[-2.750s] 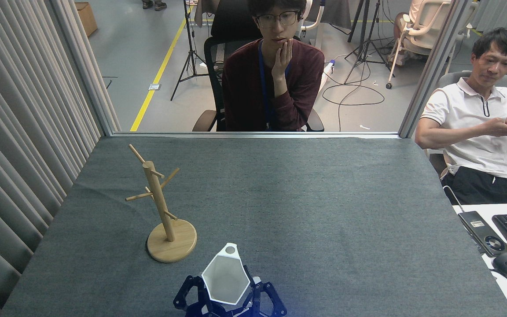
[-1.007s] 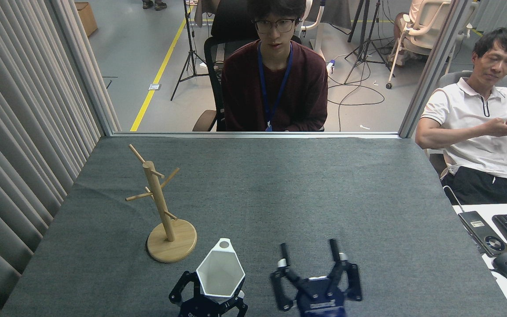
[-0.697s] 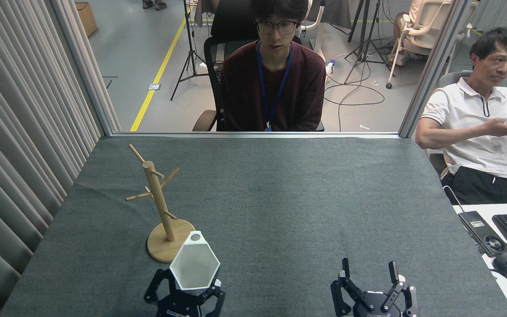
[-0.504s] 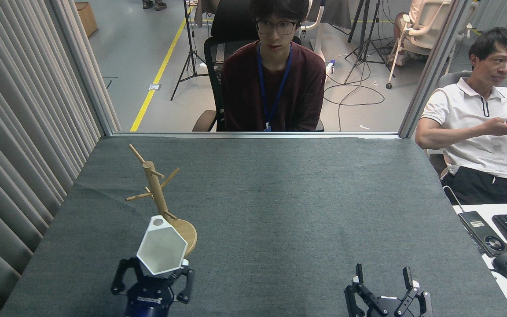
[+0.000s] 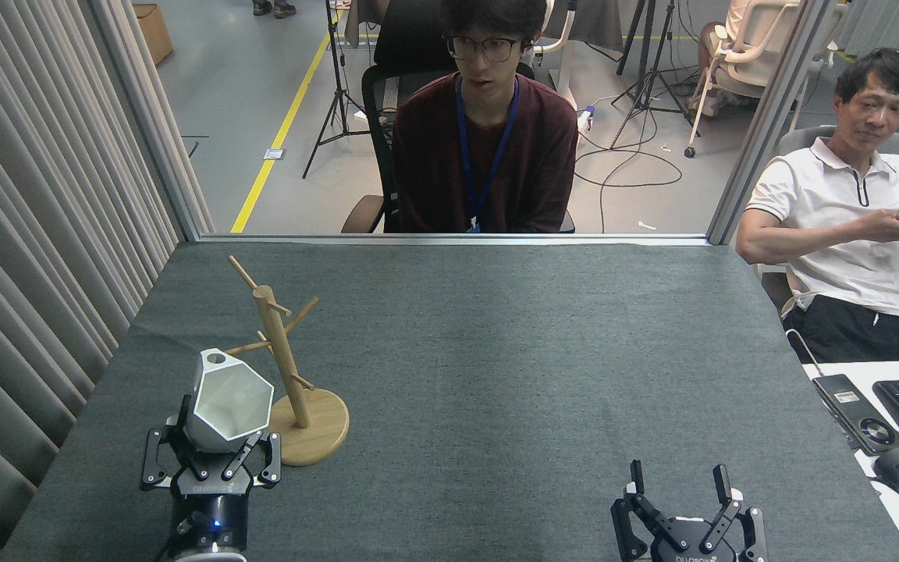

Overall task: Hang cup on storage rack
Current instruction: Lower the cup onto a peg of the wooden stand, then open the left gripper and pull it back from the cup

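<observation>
Fingers, left gripper [image 5: 211,462]: closed around the lower body of the white faceted cup with the hexagonal rim [image 5: 227,402], carrying it clear of the bench, mouth turned up and toward the viewer.
Fingers, right gripper [image 5: 680,488]: spread wide and holding nothing, low near the front edge of the bench, well apart from the work.
Cup position: just left of the light wooden mug tree with its slim post and round disc base [image 5: 287,367]; the small rim tab with its round hole [image 5: 216,359] sits at the cup's top, close to the tip of the low left-pointing peg [image 5: 246,348].
Done so far: cup picked up and brought alongside the rack.
Left to do: by my reading, the hole is not yet over any peg; it has to be threaded on, then let go.
Pegs: all bare, as far as I can see.
Bench: grey cloth-covered bench [image 5: 512,343], otherwise carrying only the rack.
Onlookers: two seated people beyond the far edge, hands off.
</observation>
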{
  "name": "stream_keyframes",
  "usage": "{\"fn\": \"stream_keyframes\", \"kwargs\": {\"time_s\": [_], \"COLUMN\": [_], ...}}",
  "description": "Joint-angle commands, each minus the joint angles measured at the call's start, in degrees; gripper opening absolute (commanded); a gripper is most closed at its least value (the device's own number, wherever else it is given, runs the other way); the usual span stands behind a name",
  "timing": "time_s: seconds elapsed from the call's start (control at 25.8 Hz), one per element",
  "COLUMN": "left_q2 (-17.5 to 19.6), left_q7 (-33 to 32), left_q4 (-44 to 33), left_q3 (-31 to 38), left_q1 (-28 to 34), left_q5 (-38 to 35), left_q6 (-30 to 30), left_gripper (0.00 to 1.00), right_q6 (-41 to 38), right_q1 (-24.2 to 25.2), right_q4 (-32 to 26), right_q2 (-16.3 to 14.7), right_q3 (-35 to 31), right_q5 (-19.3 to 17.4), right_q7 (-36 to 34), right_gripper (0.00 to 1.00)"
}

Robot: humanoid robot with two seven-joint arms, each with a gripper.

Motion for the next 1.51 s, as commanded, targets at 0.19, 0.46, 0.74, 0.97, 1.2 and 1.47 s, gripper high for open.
{"fn": "stream_keyframes", "kwargs": {"time_s": [0.19,0.46,0.74,0.97,1.2,1.47], "left_q2": [0.3,0.7,0.2,-1.2,-1.2,-1.1], "left_q7": [0.2,0.4,0.5,0.5,0.5,2.3], "left_q4": [7.9,8.7,10.0,12.2,14.7,15.4], "left_q3": [0.1,0.2,0.4,0.1,0.2,-0.1], "left_q1": [-6.1,-6.2,-6.3,-7.6,-9.2,-9.0], "left_q5": [-1.0,-0.9,-4.3,-7.7,-7.6,-7.2], "left_q6": [0.3,0.8,1.3,2.0,2.0,1.7], "left_gripper": [0.35,0.35,0.35,0.36,0.41,1.0], "right_q6": [0.0,-0.1,0.0,-0.1,-0.1,-0.1], "right_q1": [-0.2,-0.6,-0.6,-0.4,-0.3,-0.4], "right_q4": [0.9,1.6,1.7,1.7,2.2,2.5], "right_q2": [-0.2,-0.1,-0.3,-0.2,-0.2,-0.2], "right_q3": [-0.3,-0.3,-0.2,-0.5,-0.6,-0.6], "right_q5": [-0.2,-0.2,-0.2,-0.2,-1.1,-1.2], "right_q7": [-0.1,-0.1,-0.2,-0.6,-0.8,-0.8], "right_gripper": [0.98,0.98,0.98,0.98,0.98,0.98]}}
